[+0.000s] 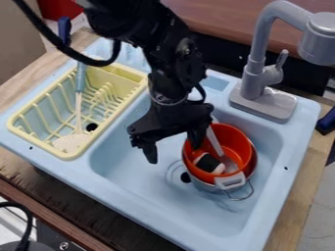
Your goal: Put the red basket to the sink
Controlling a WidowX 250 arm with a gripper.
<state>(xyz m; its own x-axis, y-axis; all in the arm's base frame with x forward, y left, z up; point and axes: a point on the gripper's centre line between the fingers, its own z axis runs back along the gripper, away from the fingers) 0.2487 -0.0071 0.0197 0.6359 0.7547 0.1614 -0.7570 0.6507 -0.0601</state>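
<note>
Here at the sink, I'm hanging my claw over the basin, its two fingers standing wide apart, one near the rim of the red basket. The basket is already sitting in the sink, nesting in a metal pot. Pale wood is framing the sink, and a reddish-brown board is running behind it. The tap is rising from the sink's back rim, while the yellow rack is taking the side away from the pot, a pale spoon leaning in it.

Now the tricky bits: my claw is covering part of the basket's rim, and the basket is hiding most of the pot. Inside, a pale handle and a black-and-white thing are showing, but I can't tell what that thing is. Beyond the sink's tap side, a dark blue object is running out of view.
</note>
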